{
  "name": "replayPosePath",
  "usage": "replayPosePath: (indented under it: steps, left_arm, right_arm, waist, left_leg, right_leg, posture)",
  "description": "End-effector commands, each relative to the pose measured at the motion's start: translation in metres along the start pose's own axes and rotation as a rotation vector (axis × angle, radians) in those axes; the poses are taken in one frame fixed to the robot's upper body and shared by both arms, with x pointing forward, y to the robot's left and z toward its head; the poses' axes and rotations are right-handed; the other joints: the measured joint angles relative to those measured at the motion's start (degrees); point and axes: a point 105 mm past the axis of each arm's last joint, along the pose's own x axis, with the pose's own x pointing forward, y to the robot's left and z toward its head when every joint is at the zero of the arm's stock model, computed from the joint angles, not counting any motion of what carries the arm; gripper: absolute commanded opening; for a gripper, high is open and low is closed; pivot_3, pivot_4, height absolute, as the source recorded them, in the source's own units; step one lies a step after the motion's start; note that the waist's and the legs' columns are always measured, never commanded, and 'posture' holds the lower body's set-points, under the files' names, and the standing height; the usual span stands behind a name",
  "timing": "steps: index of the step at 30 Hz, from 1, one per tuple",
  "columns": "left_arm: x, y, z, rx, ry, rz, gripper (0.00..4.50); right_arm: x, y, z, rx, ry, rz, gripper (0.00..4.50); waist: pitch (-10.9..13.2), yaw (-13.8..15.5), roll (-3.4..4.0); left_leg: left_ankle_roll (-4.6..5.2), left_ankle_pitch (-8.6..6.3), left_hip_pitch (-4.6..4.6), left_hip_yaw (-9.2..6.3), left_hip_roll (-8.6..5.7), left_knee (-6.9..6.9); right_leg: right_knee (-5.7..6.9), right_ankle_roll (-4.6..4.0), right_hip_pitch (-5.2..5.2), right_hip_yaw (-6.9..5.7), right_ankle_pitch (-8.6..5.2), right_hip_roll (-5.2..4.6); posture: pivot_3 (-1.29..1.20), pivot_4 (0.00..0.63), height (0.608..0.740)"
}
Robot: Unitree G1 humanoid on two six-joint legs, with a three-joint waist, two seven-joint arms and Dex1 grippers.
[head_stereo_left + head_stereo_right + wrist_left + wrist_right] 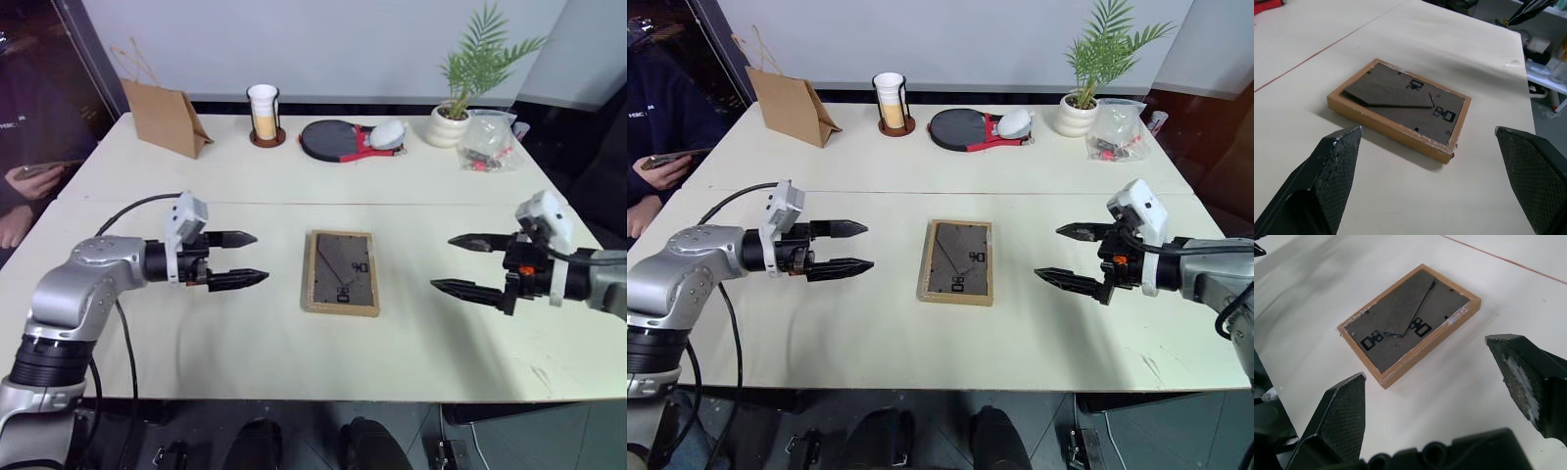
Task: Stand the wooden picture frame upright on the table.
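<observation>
The wooden picture frame (341,272) lies face down mid-desk (245,343); left hand (236,259) at nine o'clock, right hand (468,264) at three, both wide open and empty (flanking it, presumably to lift).

The wooden picture frame (1396,128) has a light, matt wood rim, chipped rough at its corners, and a dull grey-brown fibreboard back. The cream worktop (245,323) is smooth with a faint sheen. Both hands' black fingers (1334,161) have cross-hatched pads.
</observation>
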Motion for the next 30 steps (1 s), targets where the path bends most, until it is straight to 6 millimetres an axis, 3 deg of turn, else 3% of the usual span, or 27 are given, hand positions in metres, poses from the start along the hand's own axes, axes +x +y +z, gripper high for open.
replayPosePath:
  steps: [1,6,13,30]
  left_arm:
    - [-0.002,-0.004,0.007,0.032,-0.009,-0.007,4.50]
    - [-0.001,-0.005,0.017,-0.010,-0.065,-0.004,4.50]
    - [0.000,-0.006,0.005,0.001,-0.022,0.007,4.50]
    - [0.004,0.001,0.000,0.039,-0.009,0.039,4.50]
  right_arm:
    - [-0.001,0.000,0.008,-0.026,-0.029,-0.009,4.45]
    - [0.002,0.001,0.004,-0.012,-0.028,-0.006,4.45]
    - [0.005,0.001,0.004,-0.007,-0.035,-0.004,4.45]
    - [0.019,-0.011,0.004,-0.020,-0.053,-0.050,4.45]
  waist:
    - [0.00,0.03,0.00]
    - [0.00,0.02,0.00]
    - [0.00,-0.03,0.00]
    - [0.00,0.02,0.00]
  left_leg:
    - [0.00,0.00,0.00,0.00,0.00,0.00]
    - [0.00,0.00,0.00,0.00,0.00,0.00]
    - [0.00,0.00,0.00,0.00,0.00,0.00]
    - [0.00,0.00,0.00,0.00,0.00,0.01]
  right_leg:
    - [0.00,0.00,0.00,0.00,0.00,0.00]
    - [0.00,0.00,0.00,0.00,0.00,-0.01]
    - [0.01,0.00,0.00,0.01,0.00,0.00]
    - [0.03,0.00,-0.01,0.01,0.00,0.00]
  posture:
    - [0.00,0.150,0.740]
    - [0.00,0.150,0.740]
    - [0.00,0.150,0.740]
    - [0.00,0.150,0.740]
